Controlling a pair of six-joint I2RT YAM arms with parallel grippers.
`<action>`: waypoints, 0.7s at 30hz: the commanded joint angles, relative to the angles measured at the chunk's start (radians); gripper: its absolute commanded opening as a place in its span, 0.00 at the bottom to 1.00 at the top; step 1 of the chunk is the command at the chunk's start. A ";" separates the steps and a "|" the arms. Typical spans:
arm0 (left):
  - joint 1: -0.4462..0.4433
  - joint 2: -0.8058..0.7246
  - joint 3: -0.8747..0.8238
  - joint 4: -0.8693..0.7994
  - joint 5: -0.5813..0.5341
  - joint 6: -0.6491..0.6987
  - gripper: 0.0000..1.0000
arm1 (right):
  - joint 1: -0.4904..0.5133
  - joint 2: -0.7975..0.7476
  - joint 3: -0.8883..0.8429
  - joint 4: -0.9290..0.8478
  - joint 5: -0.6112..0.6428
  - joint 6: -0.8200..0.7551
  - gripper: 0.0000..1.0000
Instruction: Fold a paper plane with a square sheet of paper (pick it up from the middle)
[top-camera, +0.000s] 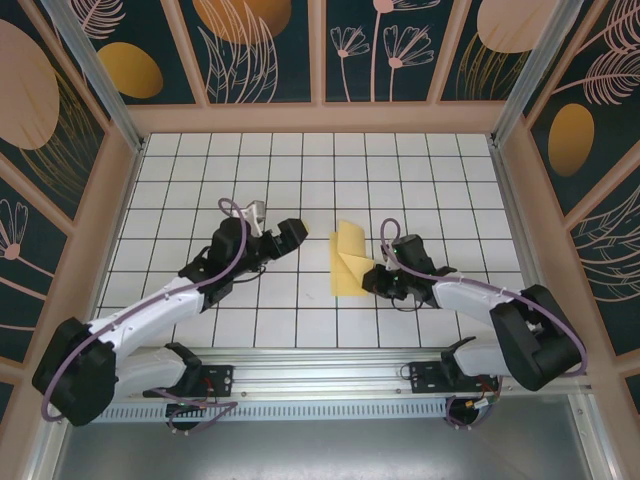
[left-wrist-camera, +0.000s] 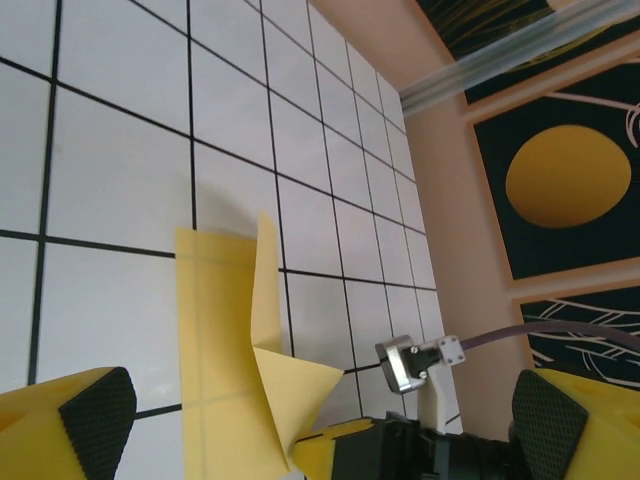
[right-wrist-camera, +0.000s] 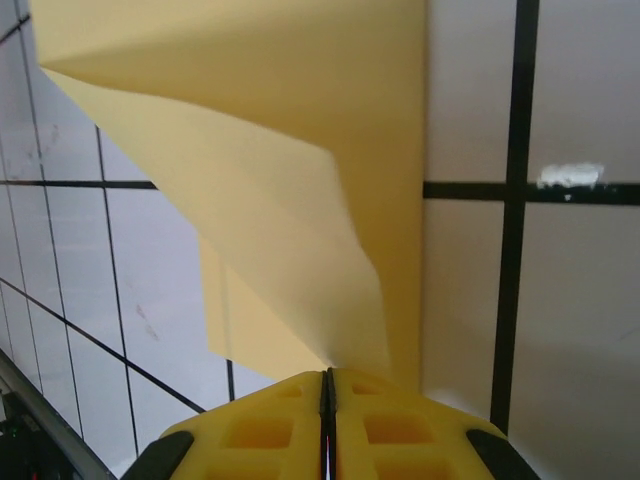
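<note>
Square sheet of paper (top-camera: 349, 260) lay near the middle of the white-tiled desk (top-camera: 300, 170), between the two arms. It was partly folded (one flap stood up off the surface, the rest lay flat on the tiles). Right claw (top-camera: 372, 277) was closed, fingers pressed together and pinching the lower right edge of the raised flap. Left claw (top-camera: 290, 237) hung just left of the sheet, jaws spread wide and gripping nothing, its dark pads (left-wrist-camera: 95, 410) clear of the paper.
</note>
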 joint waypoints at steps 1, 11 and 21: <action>0.003 -0.065 -0.047 0.022 -0.056 -0.012 0.99 | -0.004 0.026 -0.011 0.062 -0.048 -0.004 0.11; -0.015 0.136 -0.010 0.195 0.140 -0.076 0.94 | -0.010 -0.071 -0.030 0.077 -0.064 -0.012 0.13; -0.181 0.653 0.517 -0.054 0.150 0.035 0.74 | -0.066 -0.044 -0.040 0.119 -0.131 -0.052 0.12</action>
